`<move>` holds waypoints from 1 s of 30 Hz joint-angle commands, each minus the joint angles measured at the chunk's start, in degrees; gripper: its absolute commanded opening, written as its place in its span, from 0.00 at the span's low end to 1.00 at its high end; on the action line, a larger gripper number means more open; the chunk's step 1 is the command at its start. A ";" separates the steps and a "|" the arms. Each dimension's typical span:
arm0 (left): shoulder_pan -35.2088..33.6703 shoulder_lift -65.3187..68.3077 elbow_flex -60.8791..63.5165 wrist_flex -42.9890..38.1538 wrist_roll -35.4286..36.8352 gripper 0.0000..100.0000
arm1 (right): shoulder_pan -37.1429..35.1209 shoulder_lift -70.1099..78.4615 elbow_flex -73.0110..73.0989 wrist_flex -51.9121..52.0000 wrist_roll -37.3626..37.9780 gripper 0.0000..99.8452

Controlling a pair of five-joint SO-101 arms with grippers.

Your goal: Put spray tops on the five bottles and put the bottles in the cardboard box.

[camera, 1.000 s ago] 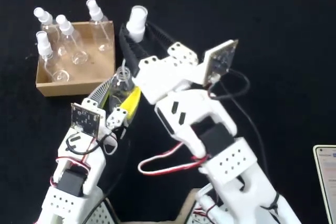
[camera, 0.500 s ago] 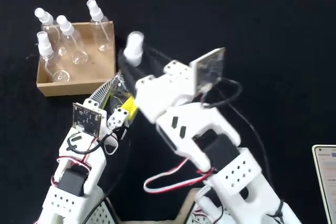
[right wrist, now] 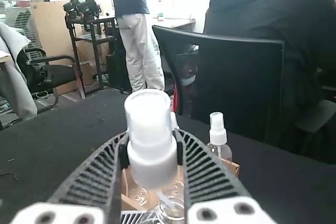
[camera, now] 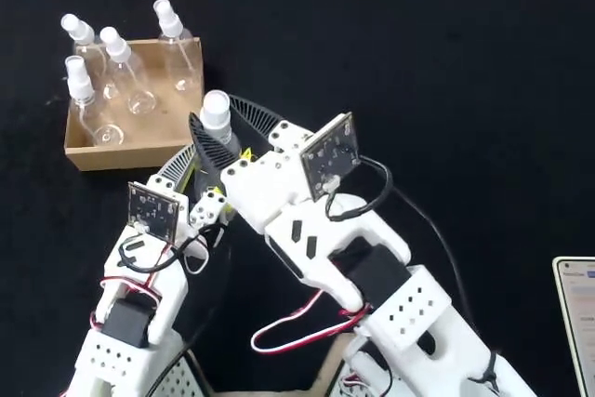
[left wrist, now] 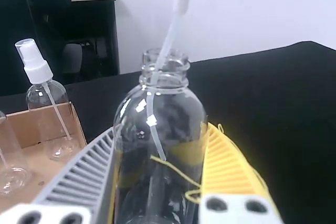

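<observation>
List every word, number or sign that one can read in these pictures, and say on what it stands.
No text can be read.
White flat item at the table's right edge: lines of print, too small to read.
Small circuit boards on the arms: markings too small to read.
Clear plastic bottle, white spray top, brown cardboard box: no print visible.

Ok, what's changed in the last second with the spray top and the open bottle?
The right hand lowered the spray top toward the open bottle. Its tube now runs into the neck, with the cap not yet seated. The left hand kept holding the bottle in about the same place. The four capped bottles in the box stayed put.
</observation>
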State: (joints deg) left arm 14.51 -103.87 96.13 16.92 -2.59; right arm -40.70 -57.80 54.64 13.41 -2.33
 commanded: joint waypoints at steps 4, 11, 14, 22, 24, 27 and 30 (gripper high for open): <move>0.31 -0.18 1.19 0.00 0.53 0.04 | 0.88 1.54 -1.80 0.35 0.53 0.03; 0.31 -0.35 1.19 0.09 0.53 0.04 | 3.78 12.00 -14.55 13.36 0.09 0.03; 0.31 -0.35 1.19 0.00 0.35 0.04 | 3.34 12.09 -16.66 17.67 0.00 0.06; 0.48 -0.35 1.19 -0.09 0.18 0.04 | 0.88 8.31 -14.20 18.29 0.00 0.17; 0.40 -0.35 1.19 -0.18 0.18 0.04 | -0.53 6.90 -13.76 18.64 0.00 0.17; 0.31 -0.35 1.19 -0.26 0.18 0.04 | -2.55 3.56 -13.58 20.22 0.00 0.17; 0.31 -0.35 1.19 -0.09 0.18 0.04 | -2.02 -1.19 -13.32 21.27 0.09 0.17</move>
State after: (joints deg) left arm 14.59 -103.87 96.13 16.92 -2.59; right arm -42.55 -53.93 41.71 33.89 -2.42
